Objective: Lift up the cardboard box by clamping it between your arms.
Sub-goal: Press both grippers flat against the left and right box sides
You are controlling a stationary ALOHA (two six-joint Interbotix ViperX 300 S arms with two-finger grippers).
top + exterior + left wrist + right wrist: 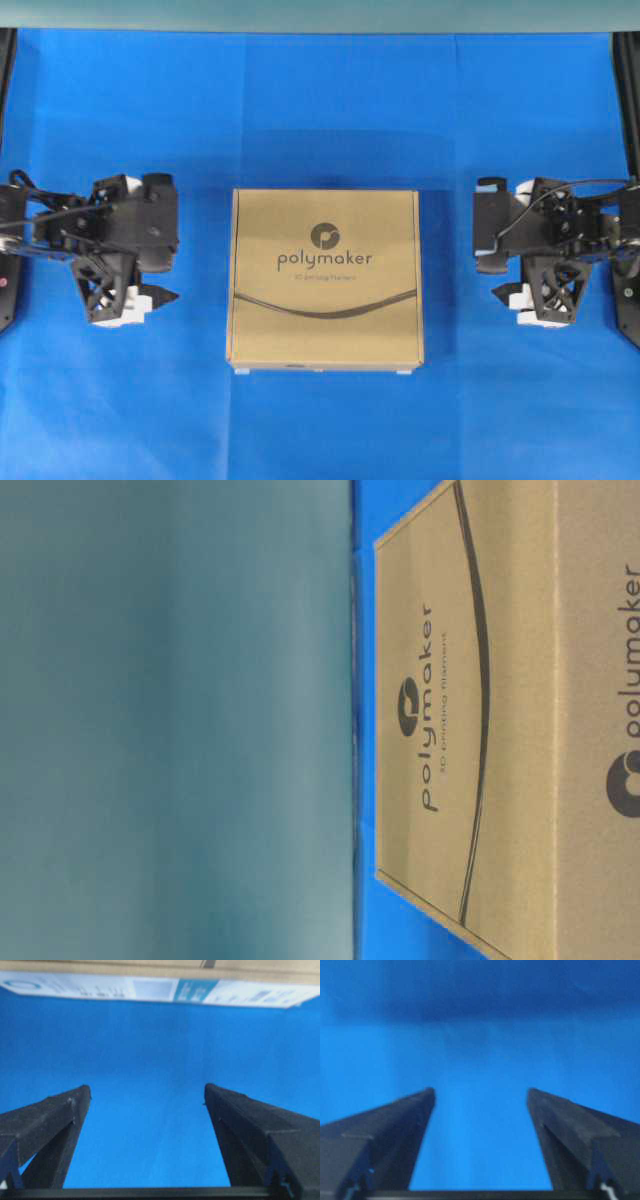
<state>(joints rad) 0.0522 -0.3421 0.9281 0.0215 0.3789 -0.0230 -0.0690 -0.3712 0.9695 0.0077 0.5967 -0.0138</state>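
The flat tan cardboard box (pixel 325 277) with the dark "polymaker" logo and a curved line lies flat mid-table, square to the view. It also fills the right of the table-level view (pixel 470 730). My left gripper (pixel 168 270) sits left of the box and apart from it, pointing at its side. In the left wrist view it (pixel 147 1091) is open and empty, with the box's labelled side (pixel 150 987) ahead. My right gripper (pixel 484 270) sits right of the box and apart from it. In the right wrist view it (pixel 481 1091) is open and empty over blue cloth.
A blue cloth (pixel 320 110) covers the whole table. A grey-green wall (pixel 300 15) runs along the back. Black frame posts stand at the far left (pixel 5 60) and far right (pixel 628 90) edges. Blue gaps separate each gripper from the box.
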